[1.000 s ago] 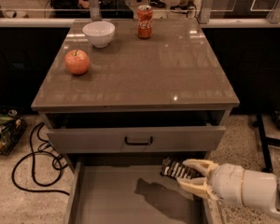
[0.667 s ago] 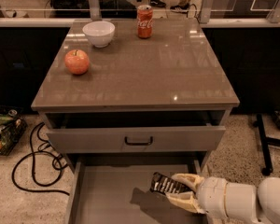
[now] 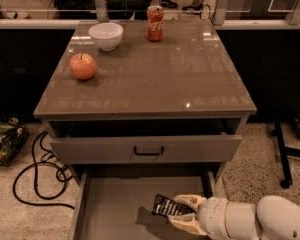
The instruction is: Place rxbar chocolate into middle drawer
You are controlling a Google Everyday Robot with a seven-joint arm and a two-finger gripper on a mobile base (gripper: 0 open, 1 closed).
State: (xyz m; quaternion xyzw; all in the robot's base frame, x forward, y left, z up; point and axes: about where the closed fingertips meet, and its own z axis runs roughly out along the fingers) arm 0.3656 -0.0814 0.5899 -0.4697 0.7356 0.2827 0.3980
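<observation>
Three things sit on the desk top. An apple is close to the left edge. A white bowl is up by the back left corner. A red soda can stands upright on the back edge, roughly in the middle. The bowl and can are near each other but not touching, and the apple is a bit in front of the bowl.

Under the front edge, the drawer with the black handle is pulled out just a little, with a dark gap above it. Below that, the open drawer is pulled well out, showing a plain flat floor and thin side walls.

The gripper comes in from the bottom right, below the front right corner of the desk. It hangs over the right part of the open drawer. Its pale fingers are clamped on the snack bar, one above and one below. The bar is a small black wrapper with thin white print. It's tilted, and its free end pokes left toward the middle of the drawer. There's a dark shadow on the drawer floor right under it. Honestly I can't tell if the bar is touching the floor or just above it.

Off to the left on the ground there's a loop of black cable and a basket of stuff. A black stand leg is on the right.
</observation>
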